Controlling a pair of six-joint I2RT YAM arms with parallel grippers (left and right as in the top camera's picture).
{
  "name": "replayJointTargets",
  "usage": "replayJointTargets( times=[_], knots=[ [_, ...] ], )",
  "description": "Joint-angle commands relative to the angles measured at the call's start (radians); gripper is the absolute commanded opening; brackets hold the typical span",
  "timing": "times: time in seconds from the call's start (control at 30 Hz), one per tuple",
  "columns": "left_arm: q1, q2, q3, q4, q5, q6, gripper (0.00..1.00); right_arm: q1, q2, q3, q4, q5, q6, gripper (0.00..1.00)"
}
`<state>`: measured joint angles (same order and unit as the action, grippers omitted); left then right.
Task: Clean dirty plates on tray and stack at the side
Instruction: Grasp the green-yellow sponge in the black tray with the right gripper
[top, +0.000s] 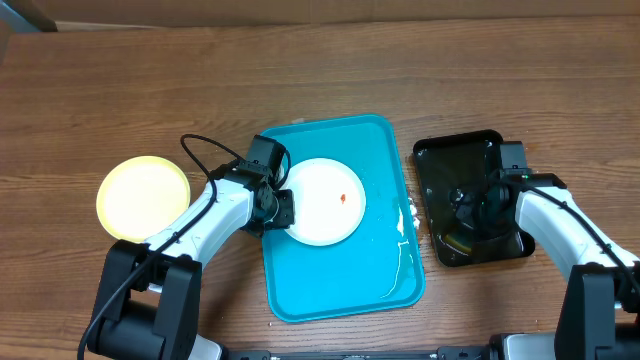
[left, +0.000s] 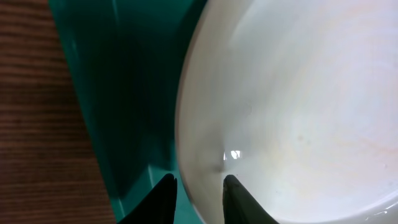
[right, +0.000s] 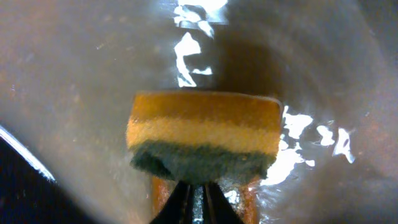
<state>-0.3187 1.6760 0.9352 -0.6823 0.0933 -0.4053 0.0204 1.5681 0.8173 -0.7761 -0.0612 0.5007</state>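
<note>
A white plate (top: 325, 200) with a small red smear (top: 343, 198) lies on the blue tray (top: 340, 285). My left gripper (top: 285, 210) is at the plate's left rim. In the left wrist view its jaws (left: 198, 185) stand narrow, one finger over the white plate (left: 298, 93) and one outside the rim above the tray (left: 124, 93). A pale yellow plate (top: 143, 197) sits on the table left of the tray. My right gripper (top: 470, 213) hangs over the black tray, pinching the green side of a yellow-and-green sponge (right: 204, 134) at its tips (right: 198, 186).
The glossy black tray (top: 440, 150) stands right of the blue one, and its wet floor (right: 74, 93) fills the right wrist view. Wet streaks (top: 400, 262) and small white specks (top: 408, 213) lie along the blue tray's right side. Bare wooden table surrounds both trays.
</note>
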Motion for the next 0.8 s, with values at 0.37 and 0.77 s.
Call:
replayJointTargets(
  times=[0.37, 0.77],
  knots=[
    [0.002, 0.006, -0.013, 0.011, 0.038, 0.169, 0.38, 0.001, -0.026, 0.266, -0.256, -0.071, -0.142, 0.45],
    [0.006, 0.006, 0.029, 0.014, 0.103, 0.047, 0.76, 0.001, -0.017, 0.023, 0.014, -0.012, -0.029, 0.49]
  ],
)
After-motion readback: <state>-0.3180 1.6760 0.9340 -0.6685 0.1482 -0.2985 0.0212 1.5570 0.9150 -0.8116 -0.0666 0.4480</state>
